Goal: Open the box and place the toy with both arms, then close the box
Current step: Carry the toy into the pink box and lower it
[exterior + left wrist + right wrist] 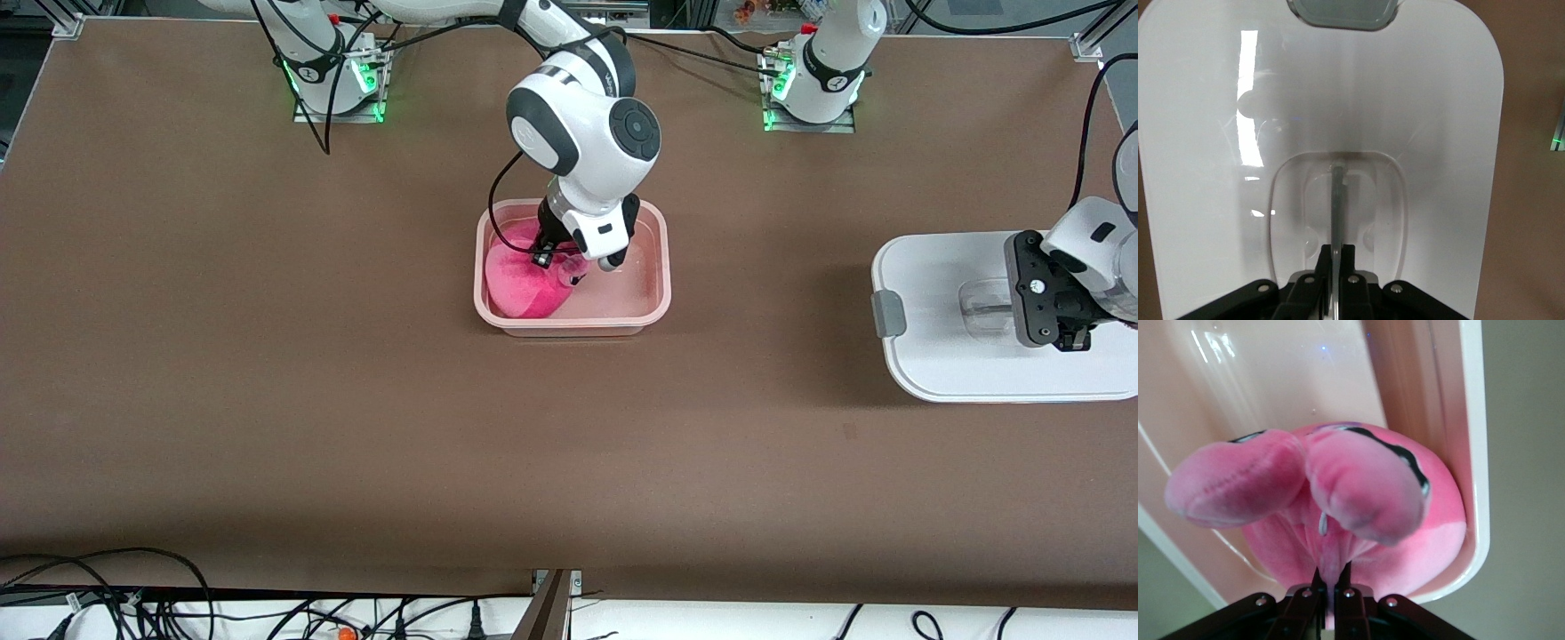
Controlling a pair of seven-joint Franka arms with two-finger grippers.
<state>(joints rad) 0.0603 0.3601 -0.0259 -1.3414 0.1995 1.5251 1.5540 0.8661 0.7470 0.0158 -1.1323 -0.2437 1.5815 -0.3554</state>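
The pinkish translucent box stands open in the middle of the table. The hot-pink plush toy lies inside it, at the end toward the right arm. My right gripper reaches down into the box and is shut on a fold of the toy, whose floppy ears hang toward the camera. The white lid is held up above the table toward the left arm's end. My left gripper is shut on the thin clear handle in the lid's recess.
Both arm bases stand along the table's edge farthest from the front camera. Cables run below the table edge nearest the front camera. A grey clip sits on the lid's end toward the box.
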